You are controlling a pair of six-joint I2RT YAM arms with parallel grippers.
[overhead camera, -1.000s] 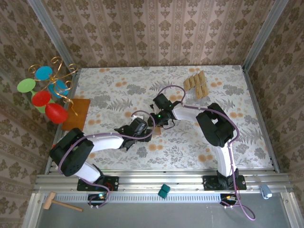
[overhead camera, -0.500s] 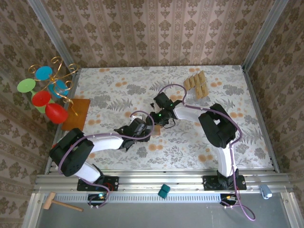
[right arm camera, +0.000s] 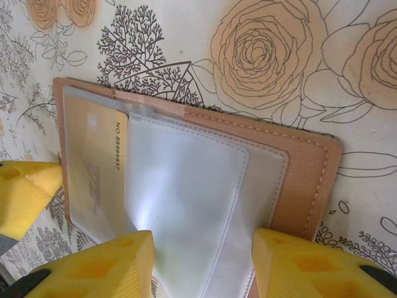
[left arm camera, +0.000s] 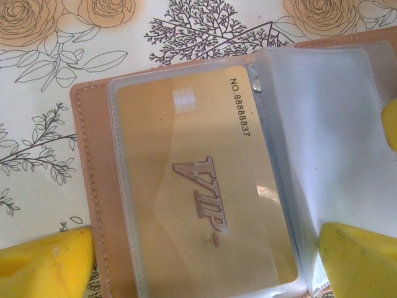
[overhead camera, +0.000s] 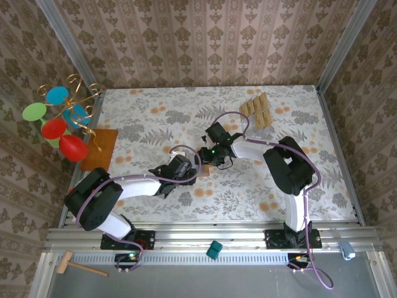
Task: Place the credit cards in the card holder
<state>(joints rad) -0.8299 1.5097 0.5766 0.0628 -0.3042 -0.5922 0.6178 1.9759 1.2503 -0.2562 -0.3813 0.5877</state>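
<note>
The card holder (left arm camera: 93,180) lies open on the flowered table, its clear sleeves (right arm camera: 186,186) fanned out. One gold credit card (left arm camera: 198,186) marked VIP sits inside the left sleeve. My left gripper (left arm camera: 205,273) is open, its yellow fingertips (left arm camera: 43,261) spread across the holder's near edge. My right gripper (right arm camera: 198,267) is open too, with a loose sleeve lying in the gap between its pads (right arm camera: 93,267). In the top view both grippers, left (overhead camera: 193,169) and right (overhead camera: 208,159), meet over the holder (overhead camera: 202,169). Several more credit cards (overhead camera: 256,110) lie in a row at the back right.
An orange-brown mat (overhead camera: 99,149) lies at the table's left edge beside a gold wire stand with coloured discs (overhead camera: 62,121). One left fingertip (right arm camera: 25,192) shows at the left edge of the right wrist view. A metal frame (overhead camera: 335,124) bounds the table.
My right gripper has opened its jaws and shifted slightly to the right. The left arm and the card holder have stayed almost still.
</note>
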